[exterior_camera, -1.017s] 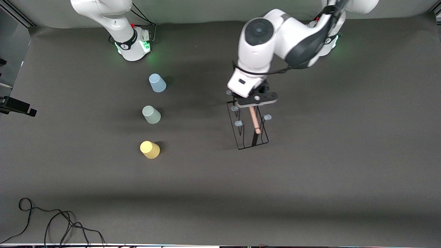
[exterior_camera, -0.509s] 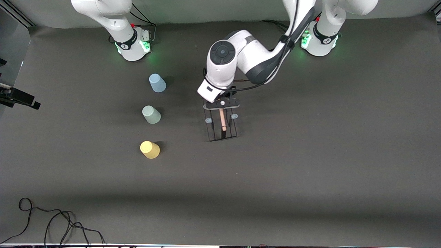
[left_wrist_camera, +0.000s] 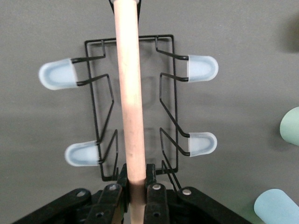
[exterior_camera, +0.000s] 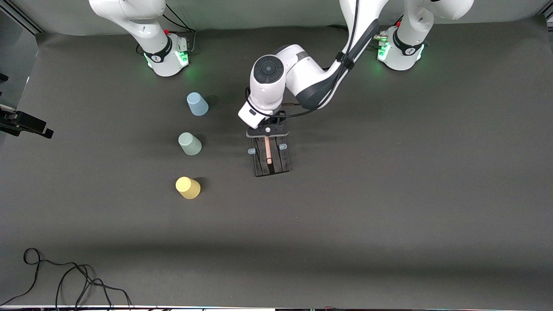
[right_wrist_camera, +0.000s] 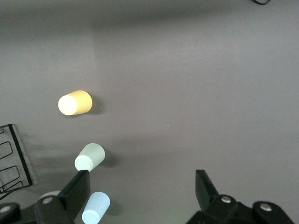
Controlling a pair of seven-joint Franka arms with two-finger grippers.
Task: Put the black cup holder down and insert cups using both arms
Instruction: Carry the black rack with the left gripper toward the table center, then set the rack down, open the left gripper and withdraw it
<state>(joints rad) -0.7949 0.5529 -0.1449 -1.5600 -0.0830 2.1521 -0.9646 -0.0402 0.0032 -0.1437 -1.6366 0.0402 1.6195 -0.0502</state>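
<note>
- No brand, label or writing can be read on anything here.
- The left gripper (exterior_camera: 268, 130) is clamped on the wooden rod handle (left_wrist_camera: 131, 93) of the black cup holder (exterior_camera: 271, 157), near mid-table; whether the rack's base touches the table cannot be told.
- Four pale blue peg caps (left_wrist_camera: 57, 74) show in the left wrist view — two on each side of the rod.
- The right gripper (right_wrist_camera: 140, 186) hangs with its jaws wide apart and holds nothing, above the cups; that arm waits.
- The cups stand upside down in a row toward the right arm's end of the table: the light blue cup (exterior_camera: 197, 104) farthest from the front camera, the grey-green cup (exterior_camera: 189, 143) between, the yellow cup (exterior_camera: 187, 188) nearest.
- A black cable (exterior_camera: 65, 280) lies coiled at the table's near edge — well apart from the cups.
</note>
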